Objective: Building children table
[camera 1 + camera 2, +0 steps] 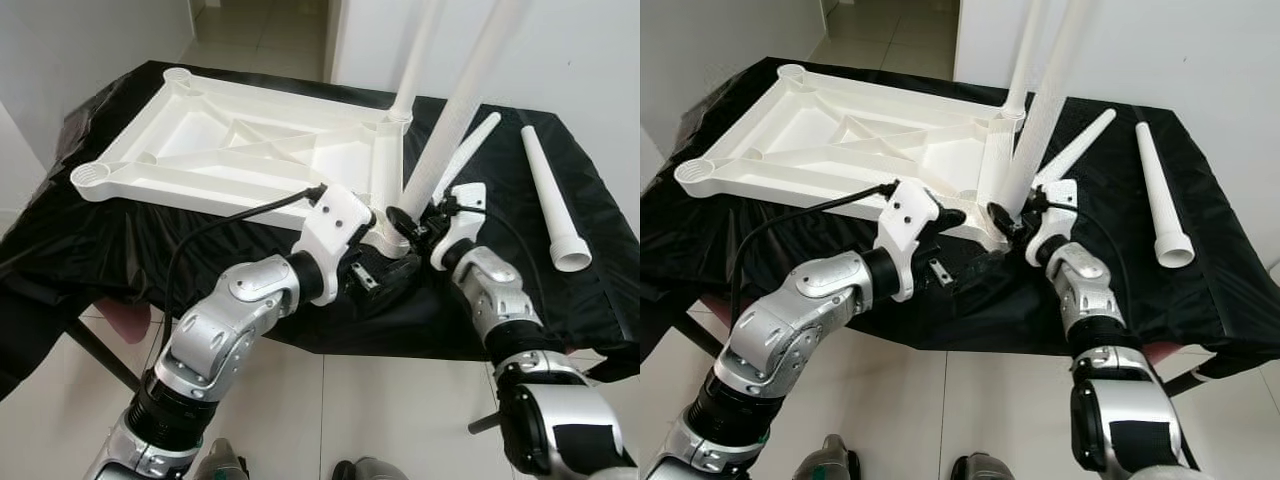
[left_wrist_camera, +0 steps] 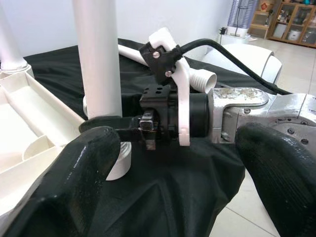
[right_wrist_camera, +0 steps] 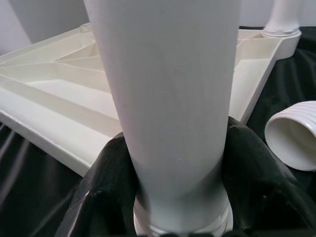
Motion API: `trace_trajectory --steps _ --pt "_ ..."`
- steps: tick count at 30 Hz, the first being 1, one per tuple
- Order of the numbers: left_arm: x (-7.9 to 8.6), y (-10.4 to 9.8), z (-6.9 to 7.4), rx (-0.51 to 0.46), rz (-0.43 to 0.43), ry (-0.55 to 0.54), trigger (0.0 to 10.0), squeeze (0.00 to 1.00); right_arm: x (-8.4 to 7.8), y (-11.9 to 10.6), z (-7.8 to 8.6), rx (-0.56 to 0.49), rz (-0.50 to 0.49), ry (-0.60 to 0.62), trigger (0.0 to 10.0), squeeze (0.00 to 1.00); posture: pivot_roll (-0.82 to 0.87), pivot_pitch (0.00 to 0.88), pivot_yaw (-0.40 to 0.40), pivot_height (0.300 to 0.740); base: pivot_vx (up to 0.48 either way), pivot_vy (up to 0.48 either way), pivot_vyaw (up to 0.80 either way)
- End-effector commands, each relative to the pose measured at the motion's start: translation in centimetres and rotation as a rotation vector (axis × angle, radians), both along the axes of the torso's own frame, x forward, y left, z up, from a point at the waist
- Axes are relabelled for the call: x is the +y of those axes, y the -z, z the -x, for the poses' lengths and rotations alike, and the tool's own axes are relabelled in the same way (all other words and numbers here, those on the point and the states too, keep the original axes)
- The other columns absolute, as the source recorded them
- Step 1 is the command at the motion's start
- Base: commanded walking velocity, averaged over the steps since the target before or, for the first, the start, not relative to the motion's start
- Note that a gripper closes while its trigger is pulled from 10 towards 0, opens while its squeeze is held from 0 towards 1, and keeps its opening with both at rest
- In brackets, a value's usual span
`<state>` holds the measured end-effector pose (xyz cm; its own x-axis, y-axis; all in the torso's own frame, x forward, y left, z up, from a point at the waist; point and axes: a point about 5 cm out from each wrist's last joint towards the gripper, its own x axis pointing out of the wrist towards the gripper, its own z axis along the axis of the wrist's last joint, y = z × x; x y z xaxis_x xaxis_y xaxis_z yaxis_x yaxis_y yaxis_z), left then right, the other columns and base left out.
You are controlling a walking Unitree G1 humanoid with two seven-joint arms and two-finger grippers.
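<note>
Now the right gripper (image 1: 412, 222) is clenched around the white table leg (image 1: 462, 100), low at the tabletop's (image 1: 240, 140) near corner socket. Just beside it, the left gripper (image 1: 385, 272) hangs released.

We see even, bright daylight, soft and without hard shadows. The black cloth (image 1: 560, 300) throws glossy streaks of glare on its folds to the outer side of the right gripper (image 1: 415, 222). The white table top (image 1: 240, 140) beyond both grippers is close to washed out, ribs faintly shaded. Head views are sharp, with slight bending at the edges. Close to the left gripper (image 2: 173, 163), its fingers (image 2: 74, 182) blur; the leg (image 3: 168, 98) pinched in the right gripper looks soft, nearly featureless.
</note>
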<state>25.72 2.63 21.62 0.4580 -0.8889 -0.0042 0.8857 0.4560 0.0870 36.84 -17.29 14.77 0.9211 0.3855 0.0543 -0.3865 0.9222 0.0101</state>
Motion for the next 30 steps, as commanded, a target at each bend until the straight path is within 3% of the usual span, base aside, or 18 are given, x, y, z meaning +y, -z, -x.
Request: trace_trajectory --steps 1,6,8,17,24,30 --pt "-0.3 0.1 0.0 -0.001 -0.01 0.023 10.0 0.0 -0.3 0.6 0.2 0.027 -0.041 0.055 10.0 0.0 0.06 0.01 -0.034 0.74 0.0 0.0 0.0" --pt "-0.6 0.1 0.0 -0.004 -0.008 0.033 10.0 0.0 -0.1 0.5 0.5 0.04 -0.126 0.244 10.0 0.0 0.05 0.0 -0.043 0.74 0.0 0.0 0.0" --pt "-0.6 0.1 0.0 -0.004 -0.008 0.033 10.0 0.0 -0.1 0.5 0.5 0.04 -0.126 0.244 10.0 0.0 0.05 0.0 -0.043 0.74 0.0 0.0 0.0" --pt "-0.7 0.2 0.0 -0.003 -0.006 0.036 10.0 0.0 1.6 0.7 1.6 0.058 -0.171 0.5 10.0 0.0 0.06 0.0 -0.05 0.74 0.0 0.0 0.0" --pt "-0.7 0.3 0.1 -0.001 -0.006 0.039 10.0 0.0 1.9 0.9 2.5 0.087 -0.167 0.727 10.0 0.0 0.05 0.0 -0.046 0.74 0.0 0.0 0.0" --pt "-0.8 0.4 0.2 0.0 -0.008 0.045 10.0 0.0 2.9 0.7 2.7 0.09 -0.155 0.691 10.0 0.0 0.05 0.0 -0.045 0.74 0.0 0.0 0.0"
